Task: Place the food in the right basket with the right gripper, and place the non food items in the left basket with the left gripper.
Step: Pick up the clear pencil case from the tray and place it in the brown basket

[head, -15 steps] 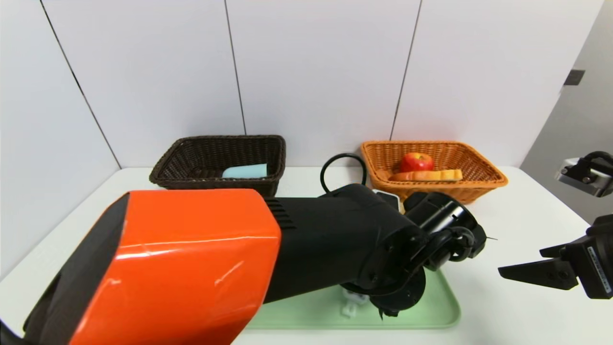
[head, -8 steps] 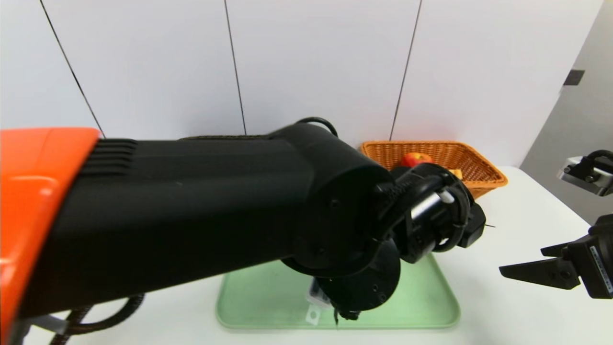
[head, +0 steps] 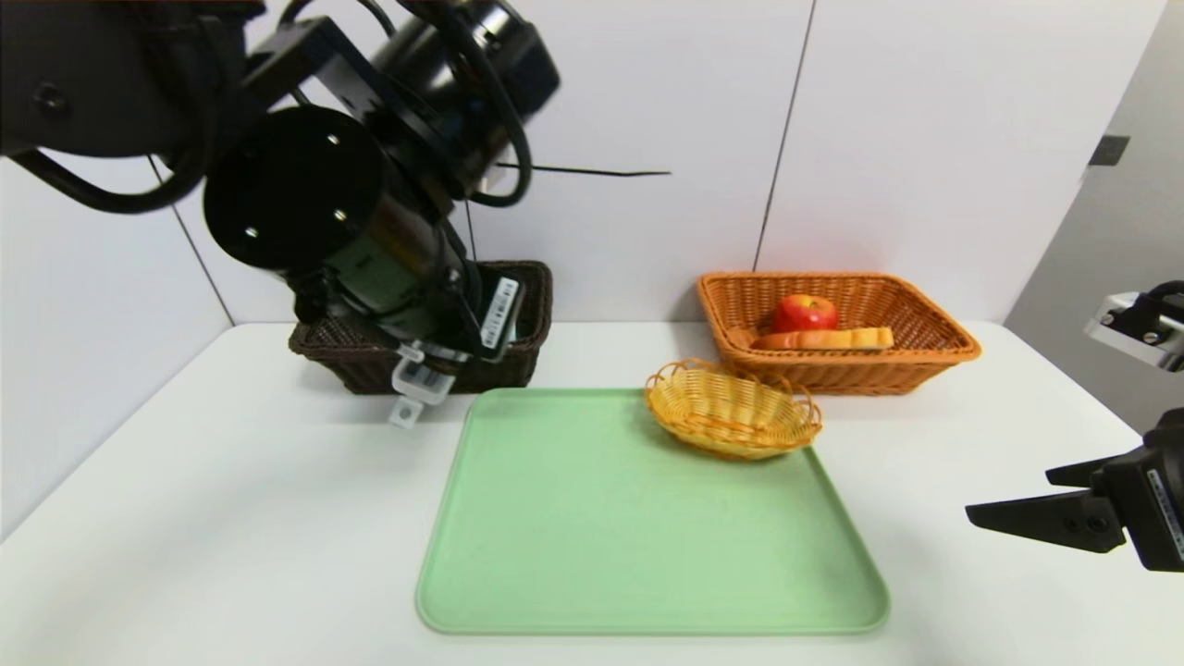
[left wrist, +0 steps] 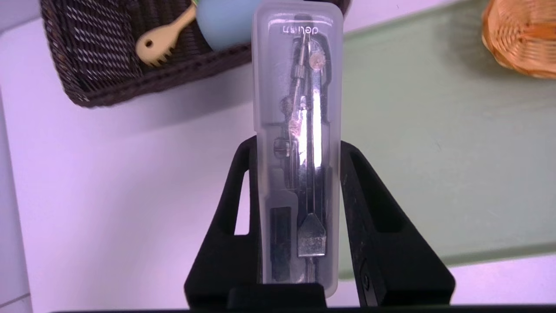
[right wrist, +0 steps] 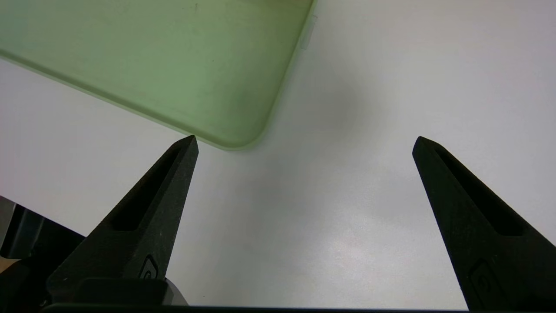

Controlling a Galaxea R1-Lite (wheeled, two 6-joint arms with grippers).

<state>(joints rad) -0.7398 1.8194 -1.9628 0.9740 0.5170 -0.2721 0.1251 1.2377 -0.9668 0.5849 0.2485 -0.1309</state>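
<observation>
Clear plastic case (left wrist: 297, 143) holding a metal compass is pinched between the two black fingers (left wrist: 230, 226) of the left gripper (left wrist: 297, 174). In the head view the case (head: 418, 384) hangs in the air at the near edge of the dark brown left basket (head: 518, 361), above the white table (head: 231, 518). That basket already holds a pale blue item (left wrist: 219, 21) and a small cream comb (left wrist: 163, 39). The orange right basket (head: 925, 356), far right, holds a red apple (head: 805, 313) and a piece of bread (head: 823, 339). A small yellow wicker basket (head: 731, 410) sits on the far right corner of the green tray (head: 638, 536). Right gripper (right wrist: 304, 143) hovers over bare table right of the tray, fingers spread wide, holding nothing.
</observation>
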